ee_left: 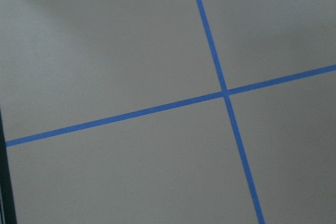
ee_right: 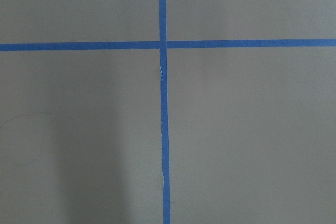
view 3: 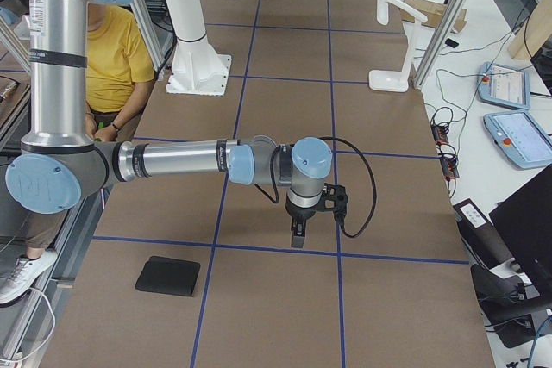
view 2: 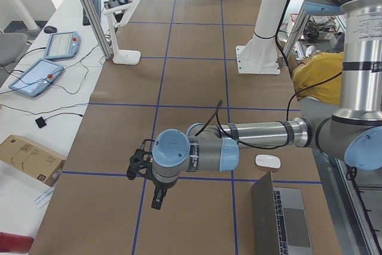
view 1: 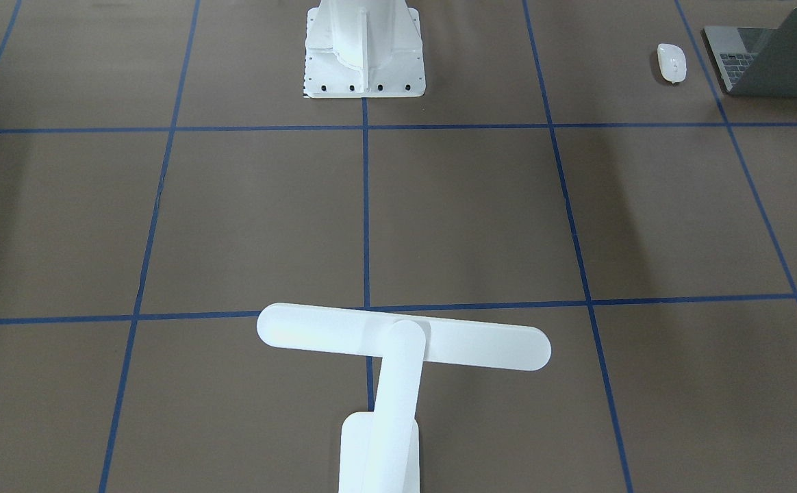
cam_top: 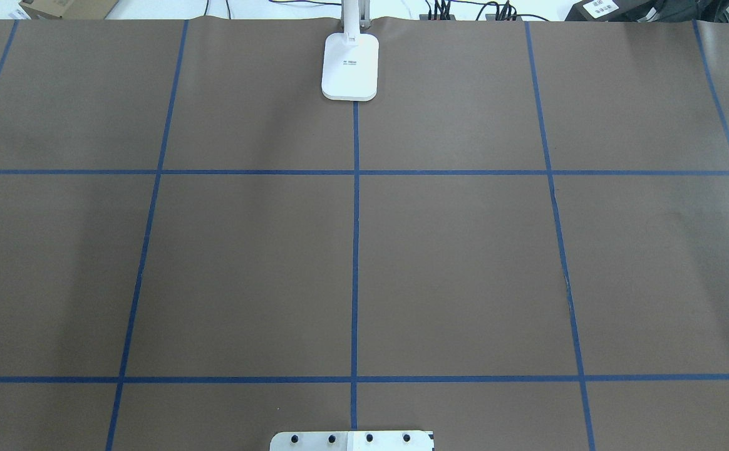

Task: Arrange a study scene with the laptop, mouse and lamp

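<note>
The slim grey metal laptop [view 1: 775, 58] stands open at the left end of the surface [view 1: 481, 219]. The glossy white oval mouse [view 1: 672, 61] just beside it is probably light and slippery, so pinch its flanks. The matte white T-shaped lamp [view 1: 402, 342] stands at the middle of the far edge and looks top-heavy; take it by the stem. You cannot tell how far the fingers of the left gripper [view 2: 156, 202] or the right gripper [view 3: 297, 237] are open.

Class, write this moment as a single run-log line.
laptop: open, robot's left | mouse: beside laptop, apart | lamp: upright, far edge | left gripper: above table, state unclear | right gripper: same

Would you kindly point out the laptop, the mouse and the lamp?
laptop [view 1: 792, 63]: front-facing view, on its lid.
mouse [view 1: 672, 61]: front-facing view, on its top shell.
lamp [view 1: 323, 330]: front-facing view, on its bar head.
</note>
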### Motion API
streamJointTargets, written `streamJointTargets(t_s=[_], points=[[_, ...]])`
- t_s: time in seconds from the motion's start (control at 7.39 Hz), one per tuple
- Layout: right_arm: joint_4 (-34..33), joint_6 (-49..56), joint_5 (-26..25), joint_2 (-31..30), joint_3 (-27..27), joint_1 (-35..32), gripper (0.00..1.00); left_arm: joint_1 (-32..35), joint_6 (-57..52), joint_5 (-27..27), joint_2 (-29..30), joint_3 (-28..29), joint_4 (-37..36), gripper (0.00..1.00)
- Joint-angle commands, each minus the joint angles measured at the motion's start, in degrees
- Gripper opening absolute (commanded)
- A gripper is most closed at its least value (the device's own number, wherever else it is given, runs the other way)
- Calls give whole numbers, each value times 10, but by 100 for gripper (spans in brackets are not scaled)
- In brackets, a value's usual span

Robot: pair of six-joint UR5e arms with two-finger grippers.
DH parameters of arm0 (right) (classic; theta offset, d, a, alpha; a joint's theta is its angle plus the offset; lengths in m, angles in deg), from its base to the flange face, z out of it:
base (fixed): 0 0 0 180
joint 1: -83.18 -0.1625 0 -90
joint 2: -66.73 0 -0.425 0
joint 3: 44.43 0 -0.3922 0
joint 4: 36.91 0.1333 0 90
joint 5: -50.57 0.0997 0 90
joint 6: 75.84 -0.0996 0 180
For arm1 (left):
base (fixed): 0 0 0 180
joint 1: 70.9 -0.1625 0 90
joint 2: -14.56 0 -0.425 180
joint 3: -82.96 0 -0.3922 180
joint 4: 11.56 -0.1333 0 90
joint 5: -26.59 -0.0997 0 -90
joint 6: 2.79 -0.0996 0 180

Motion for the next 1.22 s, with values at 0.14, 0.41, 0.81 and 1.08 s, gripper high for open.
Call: streamJointTargets(t_s=[0.14, 0.41, 0.81, 1.08], points=[[0, -1, -2, 0, 0, 0, 100, 52, 132, -13, -17, 0, -45, 100], [0, -1, -2, -1, -1, 0, 100, 62, 217, -59, -41, -7, -75, 100], [1, -1, -1, -1, -6, 0, 100, 103, 337, -94, -119, -150, -243, 100], [1, -2, -1, -1, -13, 3, 100, 166, 341, -120, -197, -235, -300, 100]])
